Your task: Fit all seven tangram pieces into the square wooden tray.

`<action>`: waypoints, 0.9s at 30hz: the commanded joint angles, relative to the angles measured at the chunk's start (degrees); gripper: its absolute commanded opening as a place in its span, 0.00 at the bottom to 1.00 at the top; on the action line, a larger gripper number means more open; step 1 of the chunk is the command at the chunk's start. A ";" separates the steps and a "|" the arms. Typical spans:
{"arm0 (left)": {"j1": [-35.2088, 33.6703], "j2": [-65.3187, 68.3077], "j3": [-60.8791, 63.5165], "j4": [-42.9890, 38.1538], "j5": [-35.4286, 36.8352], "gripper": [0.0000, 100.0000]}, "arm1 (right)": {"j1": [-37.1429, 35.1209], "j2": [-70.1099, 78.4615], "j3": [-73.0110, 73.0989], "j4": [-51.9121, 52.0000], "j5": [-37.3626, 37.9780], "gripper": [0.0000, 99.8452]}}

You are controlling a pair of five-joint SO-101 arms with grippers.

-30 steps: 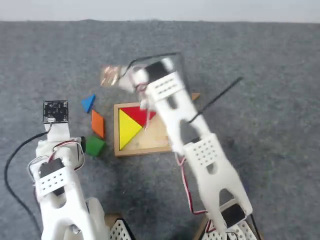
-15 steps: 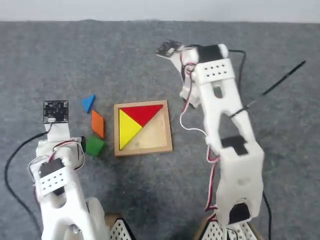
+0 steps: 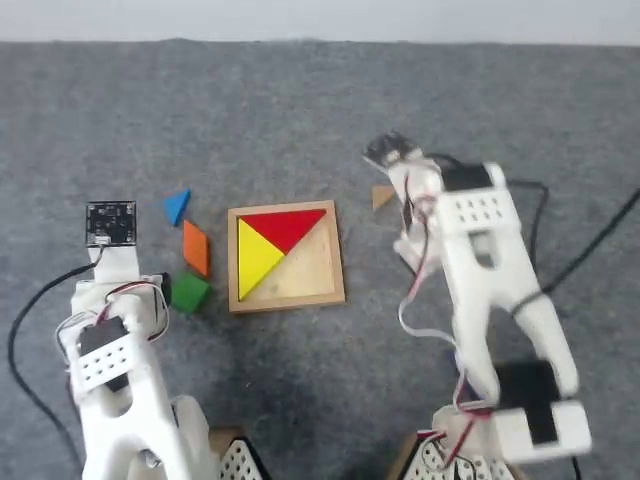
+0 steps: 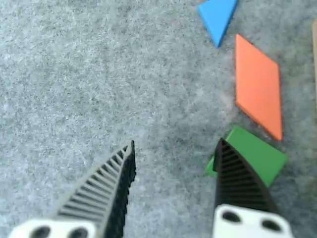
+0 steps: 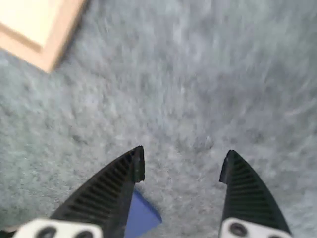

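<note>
The square wooden tray (image 3: 318, 282) holds a red triangle (image 3: 283, 225) and a yellow triangle (image 3: 255, 255). Left of it lie a small blue triangle (image 3: 177, 205), an orange parallelogram (image 3: 196, 247) and a green square (image 3: 188, 292). My left gripper (image 4: 175, 148) is open low over the carpet, one finger touching or overlapping the green square (image 4: 260, 156). My right gripper (image 5: 184, 153) is open over bare carpet right of the tray, with a dark blue piece (image 5: 141, 215) beside one finger. A small tan triangle (image 3: 382, 197) lies by the right arm (image 3: 470, 230).
Grey carpet covers the table. The tray's corner (image 5: 44, 29) lies a short way ahead of my right gripper. The orange parallelogram (image 4: 257, 84) and blue triangle (image 4: 218, 12) lie beyond the left gripper.
The right arm has swung from over the tray out to its right and pulled back nearer. The tray's two triangles stay put. The left arm has not moved.
</note>
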 commanded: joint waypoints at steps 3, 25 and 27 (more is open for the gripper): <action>0.00 -1.49 -0.84 -0.97 0.35 0.25 | 6.64 -8.04 11.60 -5.85 1.85 0.26; 0.00 -1.32 -0.84 -0.97 0.35 0.25 | 22.90 -1.98 26.11 -10.07 48.70 0.25; 0.00 -1.32 -0.84 -0.97 0.35 0.25 | 22.99 -1.98 26.11 -7.25 43.08 0.25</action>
